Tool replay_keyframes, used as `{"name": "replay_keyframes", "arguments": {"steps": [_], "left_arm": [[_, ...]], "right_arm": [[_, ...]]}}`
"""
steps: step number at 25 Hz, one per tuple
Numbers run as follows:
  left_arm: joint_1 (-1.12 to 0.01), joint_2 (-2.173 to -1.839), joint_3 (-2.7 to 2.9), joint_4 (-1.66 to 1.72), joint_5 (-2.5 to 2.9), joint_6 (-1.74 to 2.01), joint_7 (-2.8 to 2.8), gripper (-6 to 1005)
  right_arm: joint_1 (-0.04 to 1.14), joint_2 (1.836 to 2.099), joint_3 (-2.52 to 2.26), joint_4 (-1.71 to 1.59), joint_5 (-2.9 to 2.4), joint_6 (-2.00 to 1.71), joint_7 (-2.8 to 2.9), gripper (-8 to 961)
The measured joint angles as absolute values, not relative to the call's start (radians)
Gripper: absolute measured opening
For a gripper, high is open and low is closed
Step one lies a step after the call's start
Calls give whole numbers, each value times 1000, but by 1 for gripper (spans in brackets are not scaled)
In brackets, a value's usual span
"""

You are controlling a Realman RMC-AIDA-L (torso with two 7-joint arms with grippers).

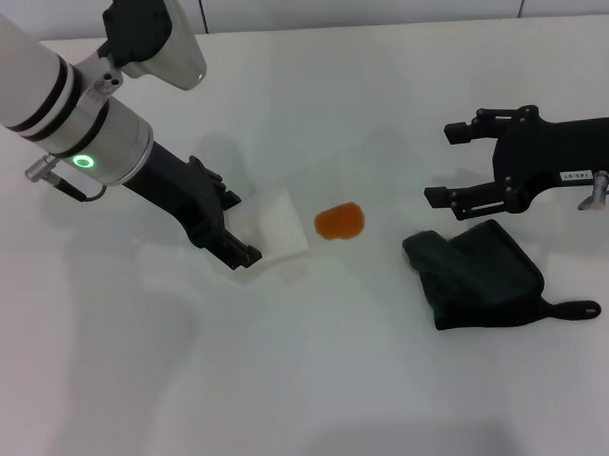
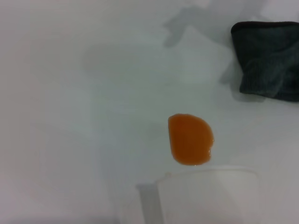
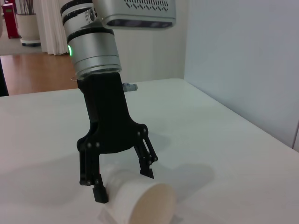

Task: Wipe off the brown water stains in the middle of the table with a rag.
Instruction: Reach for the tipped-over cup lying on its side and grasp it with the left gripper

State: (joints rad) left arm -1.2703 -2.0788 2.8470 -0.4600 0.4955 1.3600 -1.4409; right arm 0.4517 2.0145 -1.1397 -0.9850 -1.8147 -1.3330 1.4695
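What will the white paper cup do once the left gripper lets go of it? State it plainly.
The white paper cup lies on its side between the left gripper's open fingers, so it will probably roll. Being tapered, it would likely curve, maybe toward the brown water stains close beside it. It looks thin and light; a hard squeeze would likely crush it.

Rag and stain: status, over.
Left gripper astride tipped cup, fingers open. Right gripper open, above rag, not gripping. Stain unwiped on table; cup beside it.

Orange-brown stain [image 1: 339,222] – dark rag [image 1: 476,275] nearby
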Motion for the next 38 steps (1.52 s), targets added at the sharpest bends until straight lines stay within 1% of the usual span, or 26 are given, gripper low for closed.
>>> {"name": "replay_keyframes", "arguments": {"steps": [38], "left_arm": [[-1254, -2080, 2847, -448, 469, 1318, -1437, 828]], "right_arm": [[451, 2014, -1140, -986, -1815, -1333, 1470, 869]]}}
